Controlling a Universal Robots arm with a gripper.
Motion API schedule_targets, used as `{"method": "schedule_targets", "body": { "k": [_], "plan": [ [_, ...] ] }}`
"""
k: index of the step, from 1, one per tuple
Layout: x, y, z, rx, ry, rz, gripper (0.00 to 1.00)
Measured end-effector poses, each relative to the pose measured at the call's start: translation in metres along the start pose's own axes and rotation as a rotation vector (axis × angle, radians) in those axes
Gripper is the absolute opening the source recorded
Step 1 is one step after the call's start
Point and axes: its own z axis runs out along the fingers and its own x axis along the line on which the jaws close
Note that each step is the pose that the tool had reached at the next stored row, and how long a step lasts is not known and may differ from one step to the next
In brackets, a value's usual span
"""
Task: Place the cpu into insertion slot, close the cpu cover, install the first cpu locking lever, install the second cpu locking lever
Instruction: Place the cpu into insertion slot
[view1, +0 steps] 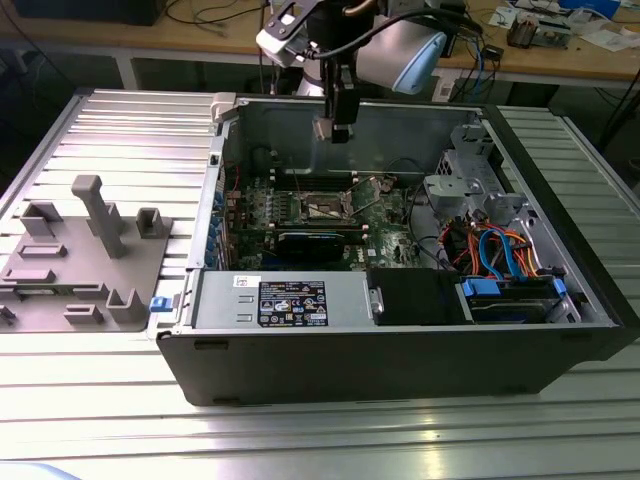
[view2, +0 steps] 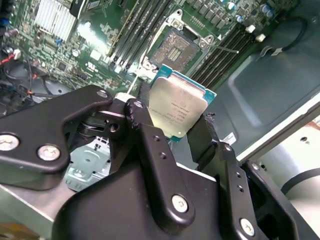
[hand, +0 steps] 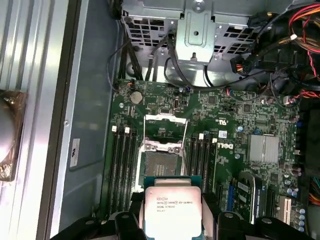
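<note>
The cpu (view2: 177, 107) is a flat square chip with a silver-grey metal top, and my gripper (view2: 175, 110) is shut on it, one black finger (view2: 142, 107) on each side edge. In the exterior view the gripper (view1: 334, 128) hangs with the cpu (view1: 324, 127) above the open computer case, higher than the motherboard. The insertion slot (hand: 160, 162) lies open and bare just beyond the held cpu (hand: 172, 210). The cpu cover (hand: 164, 131), a silvery frame, is flipped open behind the slot. A thin locking lever (view2: 223, 48) sticks out beside the slot (view2: 175, 47).
Memory slots (hand: 122, 165) flank the socket on both sides. A finned heat sink (hand: 262, 148) sits on the board. A drive cage (view1: 480, 190) with coloured cables fills the case's right end and a power supply (view1: 285, 300) its front. A grey parts fixture (view1: 85, 250) stands at the exterior view's left.
</note>
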Motion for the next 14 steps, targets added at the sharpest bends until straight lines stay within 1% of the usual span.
{"method": "schedule_targets", "body": {
  "k": [2, 5, 6, 8, 9, 14],
  "plan": [
    [0.0000, 0.0000, 0.0008, 0.0000, -0.0038, 0.033, 0.54],
    [0.0000, 0.0000, 0.0019, 0.0010, -0.0059, 0.047, 0.54],
    [0.0000, 0.0001, 0.0026, 0.0013, -0.0081, 0.049, 0.54],
    [0.0001, 0.0002, 0.0036, 0.0023, -0.0157, 0.051, 0.54],
    [0.0000, 0.0002, 0.0037, 0.0025, -0.0171, 0.051, 0.54],
    [0.0000, 0.0002, 0.0037, 0.0024, -0.0178, 0.051, 0.54]
  ]
}}
